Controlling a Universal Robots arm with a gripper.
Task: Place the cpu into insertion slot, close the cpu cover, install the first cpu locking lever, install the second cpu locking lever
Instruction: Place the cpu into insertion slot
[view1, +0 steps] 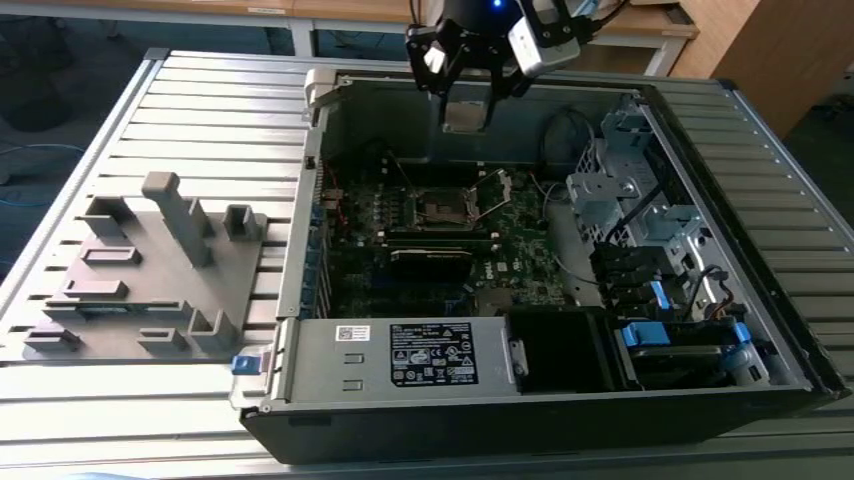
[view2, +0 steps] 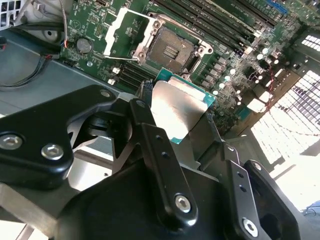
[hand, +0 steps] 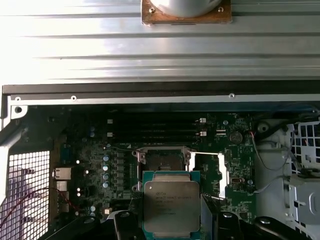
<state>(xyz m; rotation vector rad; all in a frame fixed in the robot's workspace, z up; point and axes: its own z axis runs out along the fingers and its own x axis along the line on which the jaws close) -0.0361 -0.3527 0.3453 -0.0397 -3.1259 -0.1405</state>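
cpu (hand: 171, 206) pinched in gripper (view2: 178, 119), raised clear of insertion slot (view2: 171, 50)

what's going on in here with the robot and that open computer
The robot's gripper is holding a cpu chip by its edges, up above an open computer case. The socket on the board below is bare, and its metal cover is flipped open to one side. The chip is not in the socket yet.
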